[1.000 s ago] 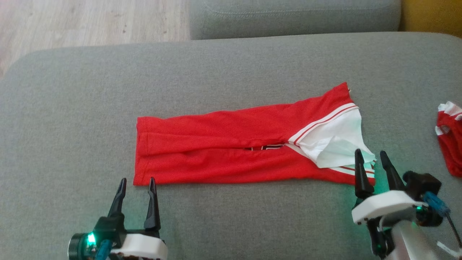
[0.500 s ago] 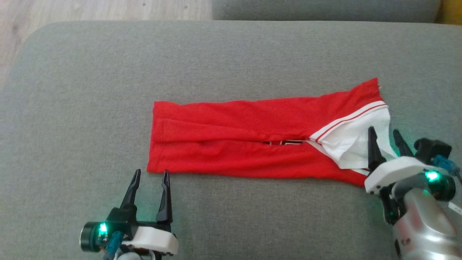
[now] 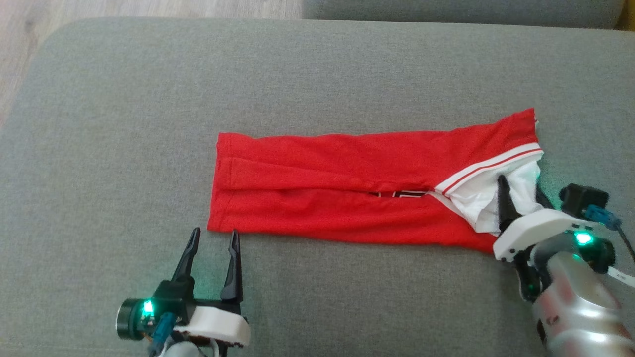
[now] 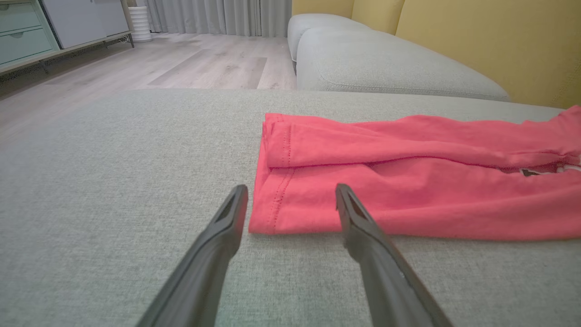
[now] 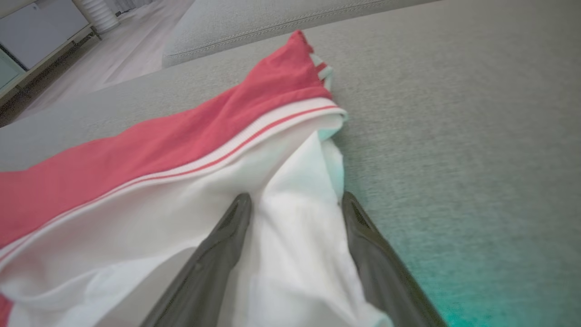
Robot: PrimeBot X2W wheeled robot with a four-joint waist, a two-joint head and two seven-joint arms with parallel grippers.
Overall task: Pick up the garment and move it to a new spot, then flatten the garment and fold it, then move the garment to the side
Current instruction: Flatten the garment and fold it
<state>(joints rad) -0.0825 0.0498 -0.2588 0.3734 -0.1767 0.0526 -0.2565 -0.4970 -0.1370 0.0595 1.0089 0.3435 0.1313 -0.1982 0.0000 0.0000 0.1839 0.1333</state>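
Red garment (image 3: 347,198) folded into a long strip, lying across the middle of the grey cushion (image 3: 347,74)

Its hemmed red end points toward the cushion's left edge and the white panel end with the striped trim toward the right edge; it's flat apart from that white bit, which is bunched up; right gripper (image 3: 520,186) sits right at that end, fingers apart with a ridge of white fabric (image 5: 299,254) between them, not squeezed together on it as far as I can see; left gripper (image 3: 215,230) is just off the strip's near-left corner, fingers spread wide with nothing in them, tips right at the hem (image 4: 272,204); wood floor (image 3: 30,29) shows past the cushion's far-left corner.
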